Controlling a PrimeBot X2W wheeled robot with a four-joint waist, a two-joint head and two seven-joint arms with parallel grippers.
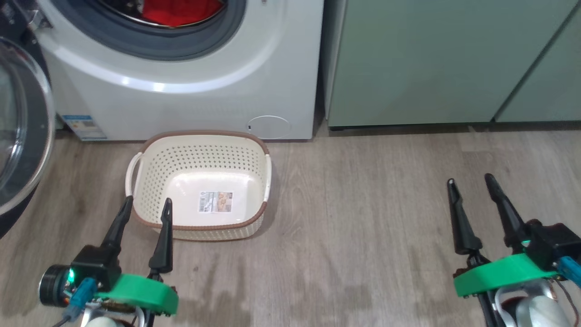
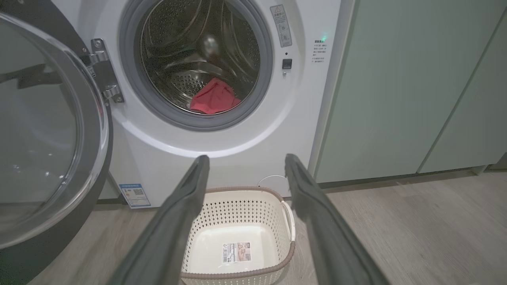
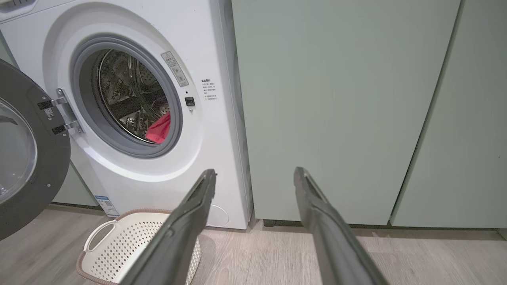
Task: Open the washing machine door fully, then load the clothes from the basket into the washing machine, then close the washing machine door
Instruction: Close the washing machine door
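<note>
Loaded; only the door is left to shut.
A bright red soft garment (image 2: 214, 99) lies in the steel drum (image 2: 198, 47) of the big white front-loading washing machine (image 1: 181, 104), upper left. The cream perforated plastic basket (image 1: 150, 172) below it is empty. The round black-rimmed glass door (image 2: 39, 130) hangs open at far left. Both jaws are spread wide and empty, probably freed to close it.

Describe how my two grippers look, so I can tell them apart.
Both have two long, dark, tapered fingers on a black block above a bright green curved collar. The left gripper carries a lit green light, a blue plug and a round dark cylinder. The right gripper has a blue plug, thin wires and a pale forearm.
</note>
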